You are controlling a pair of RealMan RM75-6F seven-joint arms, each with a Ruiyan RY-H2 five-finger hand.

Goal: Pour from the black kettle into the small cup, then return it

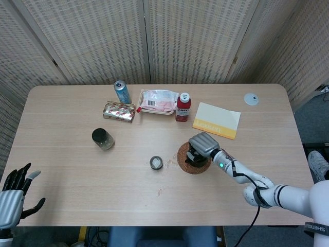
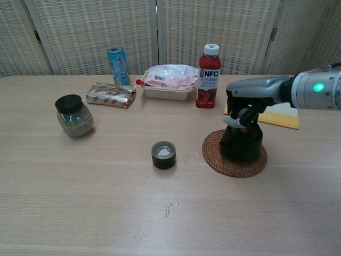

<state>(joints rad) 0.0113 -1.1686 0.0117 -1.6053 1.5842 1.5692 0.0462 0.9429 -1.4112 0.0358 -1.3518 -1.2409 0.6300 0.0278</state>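
On woven coaster (image 2: pixel 213 154), squat black kettle (image 2: pixel 242 144)

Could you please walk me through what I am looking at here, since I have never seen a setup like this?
This is a two-armed robot with finger-like hands at a table. One picture looks down from its head, the other looks forward from its chest. The right robot hand grips the black kettle, which sits on a round woven mat. Beside the mat stands the small cup. The left robot hand hangs open off the table's corner, holding nothing. Behind are a jar, a can, a red bottle and snack packs.
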